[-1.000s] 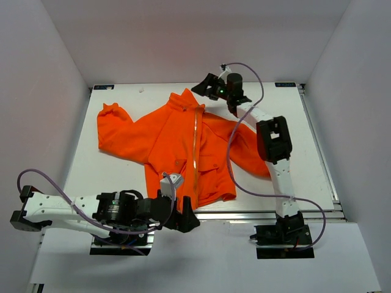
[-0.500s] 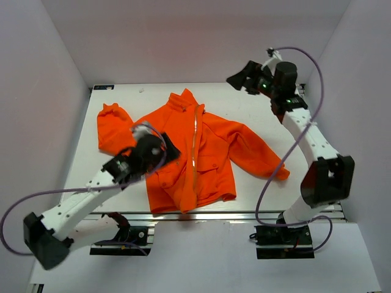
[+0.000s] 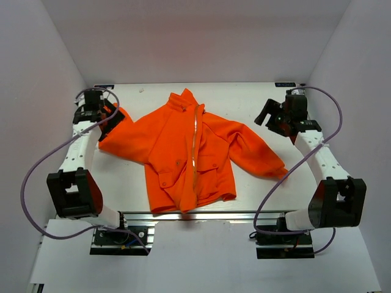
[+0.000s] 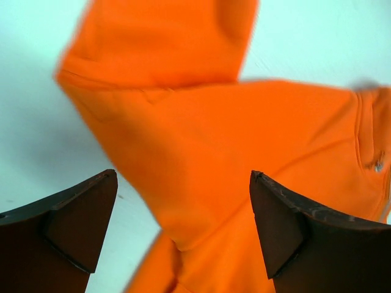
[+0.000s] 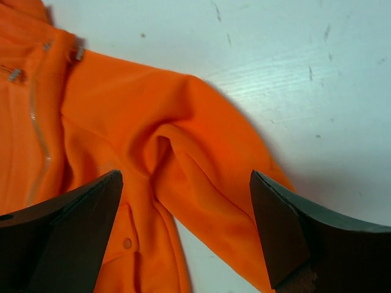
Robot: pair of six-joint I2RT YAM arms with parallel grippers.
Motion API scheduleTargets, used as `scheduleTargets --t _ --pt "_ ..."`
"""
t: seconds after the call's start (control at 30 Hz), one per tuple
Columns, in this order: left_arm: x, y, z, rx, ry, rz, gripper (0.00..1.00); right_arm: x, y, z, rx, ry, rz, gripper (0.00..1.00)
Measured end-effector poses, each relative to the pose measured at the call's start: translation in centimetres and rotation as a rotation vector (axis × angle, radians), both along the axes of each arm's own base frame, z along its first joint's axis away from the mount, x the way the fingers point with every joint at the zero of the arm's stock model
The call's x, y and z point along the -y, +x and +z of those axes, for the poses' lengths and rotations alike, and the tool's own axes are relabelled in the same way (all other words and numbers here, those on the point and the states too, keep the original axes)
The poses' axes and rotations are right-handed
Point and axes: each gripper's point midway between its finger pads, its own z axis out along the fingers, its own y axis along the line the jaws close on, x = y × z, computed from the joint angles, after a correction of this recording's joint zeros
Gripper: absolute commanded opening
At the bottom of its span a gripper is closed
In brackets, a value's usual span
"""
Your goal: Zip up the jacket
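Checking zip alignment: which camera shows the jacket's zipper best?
Top external: the whole zipper runs collar to hem down the jacket. Right wrist catches only part of the zipper at its left edge; left wrist shows mostly sleeve and body fabric.

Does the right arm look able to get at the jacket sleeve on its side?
Probably yes: the right gripper hangs open near that sleeve of the jacket, and nothing lies over the sleeve or between it and the fingers.
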Motion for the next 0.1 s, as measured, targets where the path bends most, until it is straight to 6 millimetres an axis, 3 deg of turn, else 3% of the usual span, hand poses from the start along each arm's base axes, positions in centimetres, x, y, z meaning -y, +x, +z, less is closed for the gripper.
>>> scheduleTargets --t 0.1 --pt "-2.4 -1.4 0.6 0.026 0.021 0.044 0.98 0.4 -1.2 -1.4 -0.028 -0.024 -0.001 0.89"
